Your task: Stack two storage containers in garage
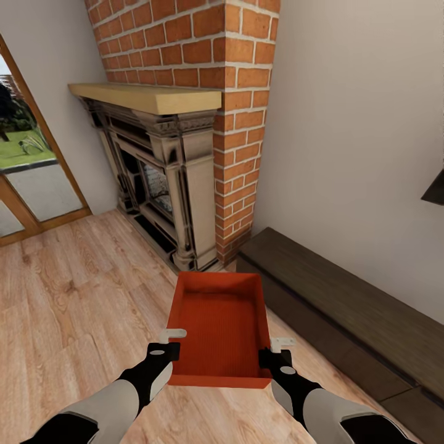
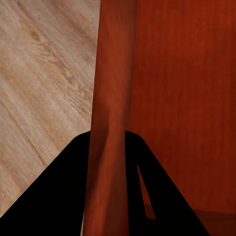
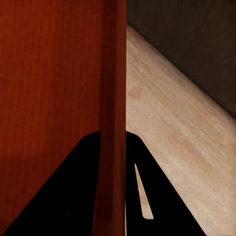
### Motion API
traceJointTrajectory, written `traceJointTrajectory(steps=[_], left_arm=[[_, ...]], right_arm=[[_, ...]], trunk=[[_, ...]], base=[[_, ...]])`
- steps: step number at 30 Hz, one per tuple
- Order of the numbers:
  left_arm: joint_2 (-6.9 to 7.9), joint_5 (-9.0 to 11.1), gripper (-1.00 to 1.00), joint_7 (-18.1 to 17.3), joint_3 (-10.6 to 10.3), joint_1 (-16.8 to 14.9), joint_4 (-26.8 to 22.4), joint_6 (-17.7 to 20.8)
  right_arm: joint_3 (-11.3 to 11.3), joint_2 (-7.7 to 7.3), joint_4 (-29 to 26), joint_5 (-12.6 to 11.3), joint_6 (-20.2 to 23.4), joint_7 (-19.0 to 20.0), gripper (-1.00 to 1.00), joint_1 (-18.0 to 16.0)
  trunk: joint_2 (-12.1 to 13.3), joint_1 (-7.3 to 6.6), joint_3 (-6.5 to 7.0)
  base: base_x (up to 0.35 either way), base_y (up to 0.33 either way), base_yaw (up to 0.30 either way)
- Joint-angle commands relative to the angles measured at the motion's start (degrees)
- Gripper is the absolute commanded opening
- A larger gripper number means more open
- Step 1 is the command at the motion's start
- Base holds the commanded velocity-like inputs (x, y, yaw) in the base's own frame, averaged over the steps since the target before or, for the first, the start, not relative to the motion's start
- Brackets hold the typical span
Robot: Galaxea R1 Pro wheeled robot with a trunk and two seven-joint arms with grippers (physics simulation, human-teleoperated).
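Nearest the head camera, the two arms reached forward, and the left gripper (image 1: 173,336) and right gripper (image 1: 282,343) each pinched a side wall of one orange-red storage container (image 1: 222,327). In the left wrist view the dark fingers (image 2: 54,196) were closed on either face of the container's thin wall (image 2: 110,123); in the right wrist view the fingers (image 3: 64,196) clamped the opposite wall (image 3: 112,98) the same way. The container was held level above the light wood-plank flooring (image 1: 68,296), open and with nothing inside. Beyond the container stood the red-brick fireplace (image 1: 203,154) under its pale mantel (image 1: 148,97). A dark low bench (image 1: 345,308) ran along the wall right of the fireplace, and a wood-framed glass door (image 1: 31,179) stood to the fireplace's left.
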Motion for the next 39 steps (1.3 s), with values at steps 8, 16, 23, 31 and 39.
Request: traceJointTrajectory(steps=[8,16,23,31,39], left_arm=[[0.39,-0.7,-1.00,1.1,1.8,-0.1,-0.3,0.4],[0.39,-0.7,-1.00,1.1,1.8,-0.1,-0.3,0.4],[0.39,-0.7,-1.00,1.1,1.8,-0.1,-0.2,0.4],[0.39,-0.7,-1.00,1.1,1.8,-0.1,-0.2,0.4],[0.35,-0.7,-1.00,1.1,1.8,-0.1,-0.2,0.4]], right_arm=[[-1.1,0.03,0.1,-0.6,-0.2,-0.5,-1.00,0.0],[-1.1,0.04,0.1,-0.6,-0.2,-0.5,-1.00,0.0],[-1.1,0.04,0.1,-0.6,-0.2,-0.5,-1.00,0.0],[-1.1,0.04,0.1,-0.6,-0.2,-0.5,-1.00,0.0],[-1.1,0.04,0.1,-0.6,-0.2,-0.5,-1.00,0.0]], trunk=[[0.0,0.00,0.68],[0.0,0.00,1.40],[0.0,0.00,2.03],[0.0,0.00,2.75],[0.0,0.00,3.48]], base=[[0.000,0.000,0.000],[0.000,0.000,0.000],[0.000,0.000,0.000],[0.000,0.000,0.000],[0.000,0.000,0.000]])
